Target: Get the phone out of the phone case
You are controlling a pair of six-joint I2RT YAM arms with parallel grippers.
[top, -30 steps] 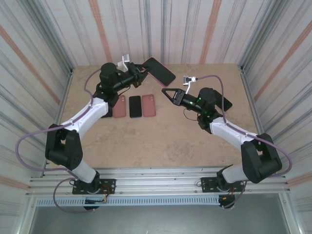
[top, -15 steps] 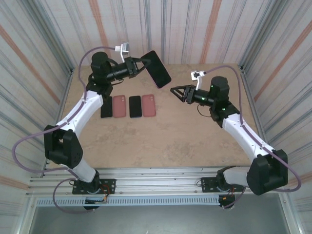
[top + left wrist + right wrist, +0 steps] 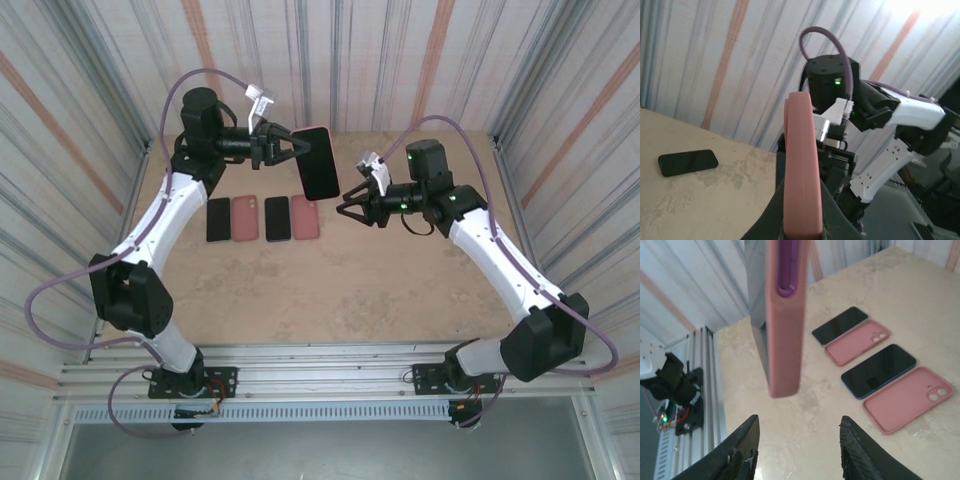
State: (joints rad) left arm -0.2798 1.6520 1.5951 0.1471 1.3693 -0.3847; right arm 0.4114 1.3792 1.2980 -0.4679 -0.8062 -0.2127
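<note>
A: What lies on the table?

B: A row of four items, flat and side by side: black phone, pink case, dark phone, second case. Each case shows camera cut-outs at one end.

A: Anything further?

B: A third phone lies flat, apart from the row, near the striped wall.

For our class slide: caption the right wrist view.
Open right gripper faces a pink-cased black phone, held edge-on above the beige table.
</note>
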